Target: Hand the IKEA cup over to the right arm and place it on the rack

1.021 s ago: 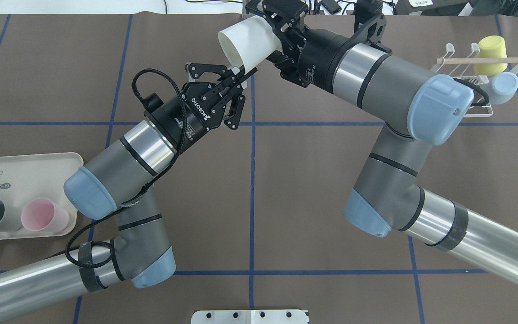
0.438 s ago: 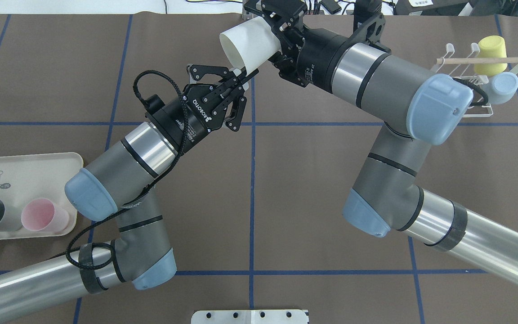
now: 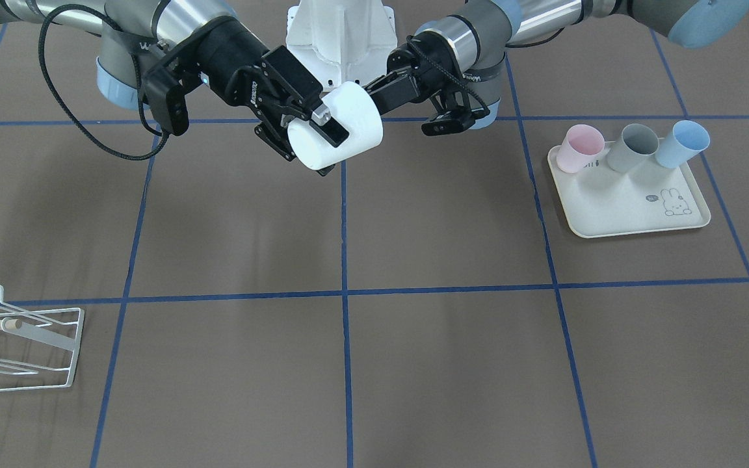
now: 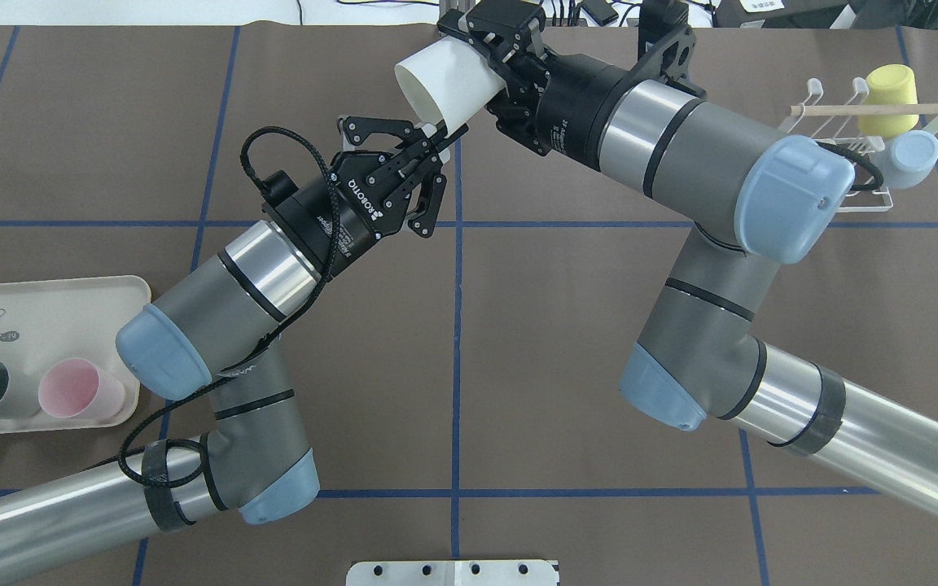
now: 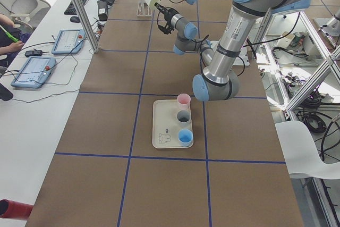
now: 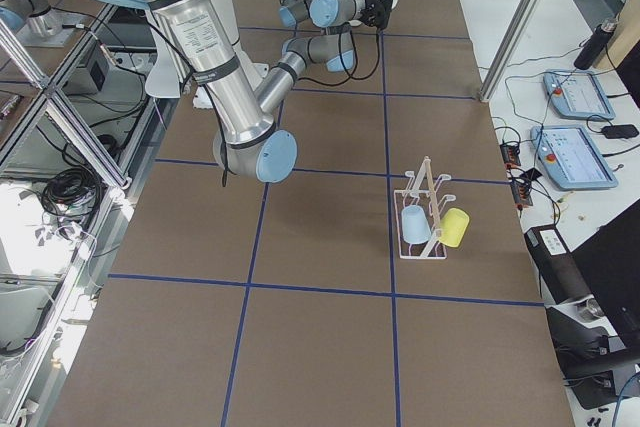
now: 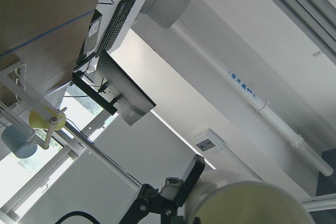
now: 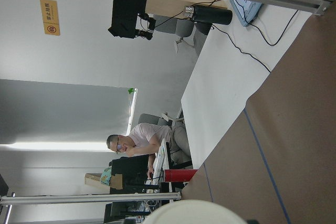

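Handover stage, near its end by my reading. The white IKEA cup (image 4: pixel 436 81) is off the bench, held on its side in the air. The right pincer (image 4: pixel 481 69) is closing on it, across the body, and the open mouth is turned toward the left pincer (image 4: pixel 435 163). The left pincer is clenched, jaws shut on the cup's wall and holding it. Its upper fingertip (image 4: pixel 440 130) sits right at the cup's rim, touching it. So the cup's weight looks to be still on the left side. The rack (image 4: pixel 884 199) lies well apart from the right pincer, out past that arm's own wrist. A yellow cup (image 4: pixel 891 99) and a pale blue cup (image 4: pixel 913 159) are already on it, beside the wooden rod (image 4: pixel 835 108). Next move, as I judge it: close the right pincer on the body, then open the left pincer and draw it straight back from the rim so the near finger does not catch the lip and twist the cup in the grip. After that, swing the right arm round to the rack, turn the cup mouth-down, and settle it over a free prong clear of the two cups there. The grip looks firm, though I cannot confirm how far the fingers reach along the wall.
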`<state>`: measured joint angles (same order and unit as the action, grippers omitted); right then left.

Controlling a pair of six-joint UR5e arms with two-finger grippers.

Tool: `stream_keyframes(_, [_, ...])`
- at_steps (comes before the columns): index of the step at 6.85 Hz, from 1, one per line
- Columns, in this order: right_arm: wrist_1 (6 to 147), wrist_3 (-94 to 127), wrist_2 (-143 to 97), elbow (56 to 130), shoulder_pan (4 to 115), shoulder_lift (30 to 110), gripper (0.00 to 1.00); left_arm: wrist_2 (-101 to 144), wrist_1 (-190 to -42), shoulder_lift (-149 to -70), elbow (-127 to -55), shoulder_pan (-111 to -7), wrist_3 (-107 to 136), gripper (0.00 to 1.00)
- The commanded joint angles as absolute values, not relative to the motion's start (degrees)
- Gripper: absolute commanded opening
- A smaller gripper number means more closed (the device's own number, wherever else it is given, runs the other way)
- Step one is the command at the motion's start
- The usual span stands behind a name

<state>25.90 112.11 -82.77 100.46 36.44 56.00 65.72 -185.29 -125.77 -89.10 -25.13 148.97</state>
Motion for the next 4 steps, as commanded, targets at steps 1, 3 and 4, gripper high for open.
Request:
stream_keyframes(1, [25.9, 111.5, -82.8, 100.5, 36.8, 56.0, 0.0, 65.7, -185.5, -125.7, -89.9, -25.1, 148.9, 0.99])
stream_keyframes(3, [25.9, 111.9, -83.2, 100.6, 39.4, 56.1, 0.0, 65.8, -185.5, -124.9, -91.1, -25.3, 148.9, 0.99])
stream_keyframes(4, [25.9, 111.9, -83.4, 100.6, 40.6, 56.1, 0.0, 65.8, -185.5, -124.7, -91.2, -25.5, 148.7, 0.99])
